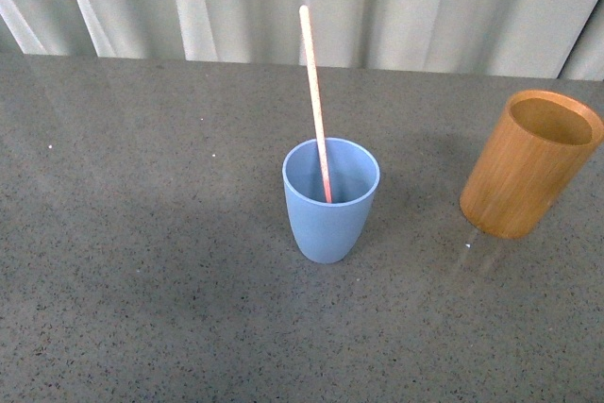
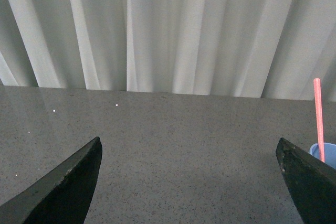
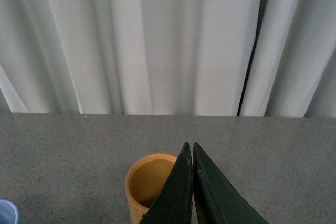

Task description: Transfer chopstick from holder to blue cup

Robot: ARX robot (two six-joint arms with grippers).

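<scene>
The left end effector [image 2: 189,182] stands wide open, its two dark, wedge-shaped fingers [image 2: 63,184] far apart over bare desk, holding nothing. The right end effector [image 3: 192,153] is closed, its black tapered fingers pressed tip to tip with nothing between them, hovering just before the holder's rim.

In the front view neither arm shows. Nearest, at the middle of the grey speckled desk [image 1: 142,261], stands the blue cup [image 1: 330,200], a matte, handleless plastic tumbler narrowing to a rounded base. The chopstick [image 1: 315,101], a thin, straight, pale pink stick, rests inside it, leaning slightly toward 11 o'clock and rising well above the rim. At 3 o'clock of the cup, well apart, stands the holder [image 1: 528,165], an orange-brown wooden cylinder with fine vertical grain, its hollow empty. Beyond the desk's far edge, at 12 o'clock, hangs a pleated white curtain [image 1: 425,2].
</scene>
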